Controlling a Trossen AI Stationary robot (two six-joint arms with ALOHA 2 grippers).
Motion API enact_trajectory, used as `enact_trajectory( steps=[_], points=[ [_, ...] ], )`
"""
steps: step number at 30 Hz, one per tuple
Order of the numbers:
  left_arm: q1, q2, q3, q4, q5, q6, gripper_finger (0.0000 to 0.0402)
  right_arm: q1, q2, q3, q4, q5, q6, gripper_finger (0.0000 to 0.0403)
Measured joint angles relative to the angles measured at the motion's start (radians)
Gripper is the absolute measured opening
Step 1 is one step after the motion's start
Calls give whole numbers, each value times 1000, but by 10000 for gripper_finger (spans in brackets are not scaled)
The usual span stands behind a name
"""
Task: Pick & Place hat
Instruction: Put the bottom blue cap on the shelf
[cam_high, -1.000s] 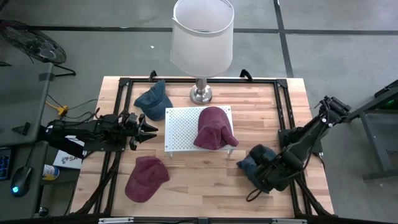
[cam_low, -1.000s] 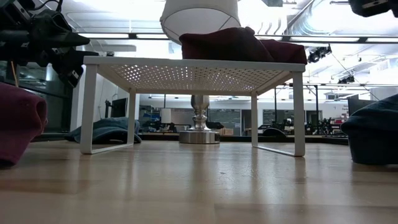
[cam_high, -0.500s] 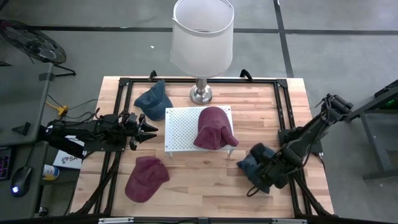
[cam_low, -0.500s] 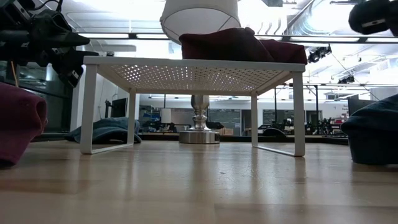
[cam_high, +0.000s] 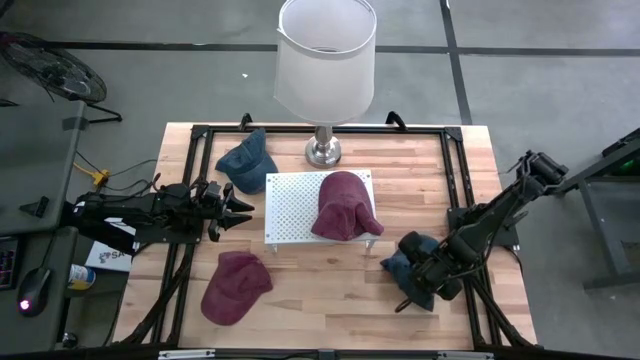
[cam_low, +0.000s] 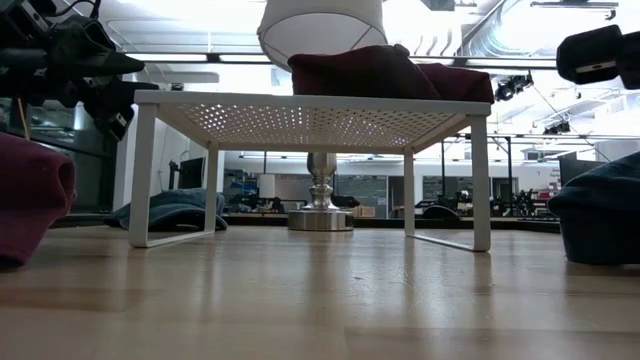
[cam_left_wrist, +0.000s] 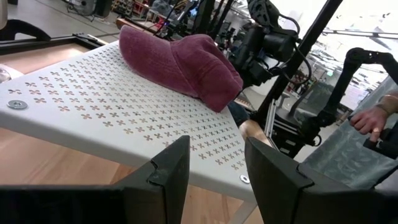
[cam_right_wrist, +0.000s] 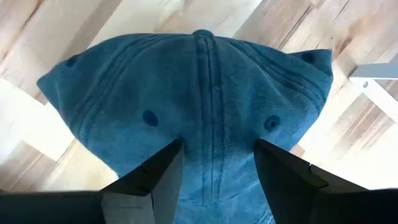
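Note:
A blue cap (cam_high: 405, 252) (cam_right_wrist: 199, 106) lies crown up on the table's right side. My right gripper (cam_high: 424, 282) (cam_right_wrist: 217, 180) hangs above it, pointing down, open, one finger on either side of the crown's centre seam and clear of the cloth; the low view shows it (cam_low: 598, 55) well above the cap (cam_low: 600, 215). A maroon cap (cam_high: 343, 205) (cam_left_wrist: 180, 62) rests on the white perforated rack (cam_high: 290, 205). My left gripper (cam_high: 240, 210) (cam_left_wrist: 214, 177) waits level and open at the rack's left side.
A second maroon cap (cam_high: 235, 285) lies near the front left and another blue cap (cam_high: 247, 160) at the far left. A lamp (cam_high: 323, 60) stands behind the rack. In the left wrist view a person's hand (cam_left_wrist: 373, 118) shows beyond the table.
My right gripper has come down toward the blue cap on the table's right side, staying open. The caps and the left arm have kept still.

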Motion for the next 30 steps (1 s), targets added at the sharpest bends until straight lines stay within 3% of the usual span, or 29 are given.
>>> enact_trajectory(
  steps=[19, 30],
  points=[
    [0, 0, 0, 0, 0, 0, 154, -21, 0, -105, 108, -25, 52, 186],
    [0, 0, 0, 0, 0, 0, 154, -31, 0, -154, 133, -25, 63, 121]
  ],
)
